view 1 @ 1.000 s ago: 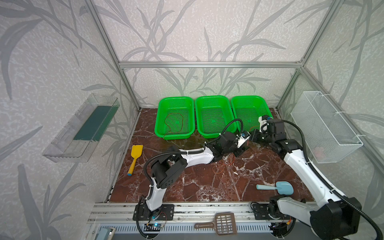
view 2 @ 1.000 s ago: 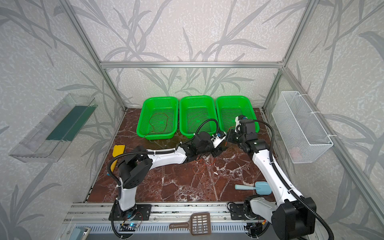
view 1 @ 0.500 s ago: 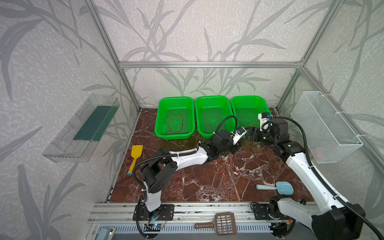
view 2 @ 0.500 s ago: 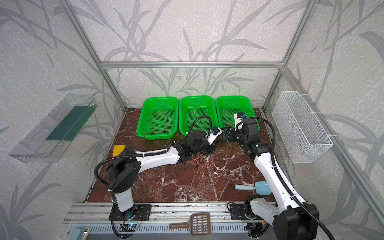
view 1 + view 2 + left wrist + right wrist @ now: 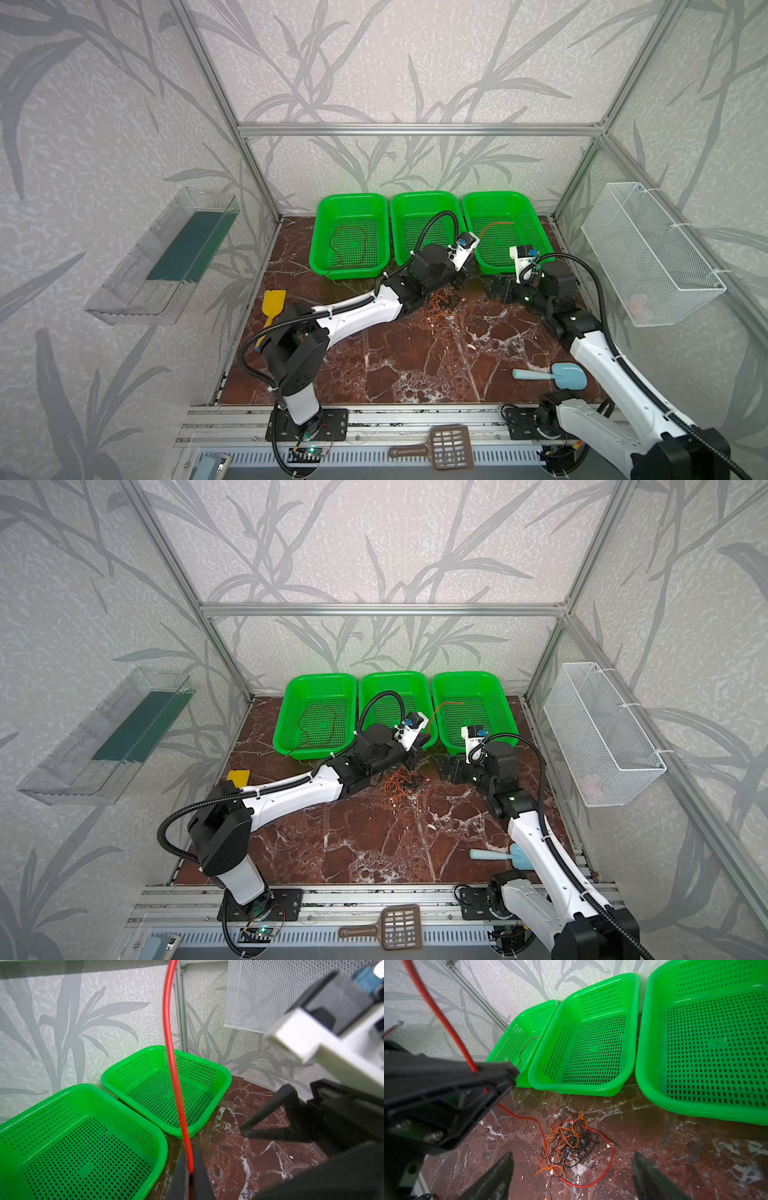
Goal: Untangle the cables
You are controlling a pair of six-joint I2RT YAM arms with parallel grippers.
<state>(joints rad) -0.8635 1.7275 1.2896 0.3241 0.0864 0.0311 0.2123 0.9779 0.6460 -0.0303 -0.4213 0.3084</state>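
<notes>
My left gripper (image 5: 190, 1167) (image 5: 464, 272) (image 5: 420, 746) is shut on a red-orange cable (image 5: 170, 1047) in front of the green baskets. The cable's free end (image 5: 494, 226) arcs over the right basket (image 5: 536, 226). Its other part (image 5: 529, 1119) trails down to the floor and loops round a tangle of orange and black cables (image 5: 569, 1140) (image 5: 442, 305) (image 5: 401, 783). My right gripper (image 5: 572, 1159) (image 5: 494, 289) (image 5: 446, 771) stands open just right of the tangle, holding nothing. A red-brown cable (image 5: 349, 249) (image 5: 318, 727) lies looped in the left basket (image 5: 320, 232).
The middle basket (image 5: 424, 195) stands partly behind my left arm. A yellow scoop (image 5: 272, 305) lies at the floor's left and a blue scoop (image 5: 557, 374) at the front right. A white wire basket (image 5: 648, 253) hangs on the right wall, a clear bin (image 5: 166, 257) on the left.
The right gripper has opened. The left gripper has shut on the red-orange cable and moved back toward the baskets.
</notes>
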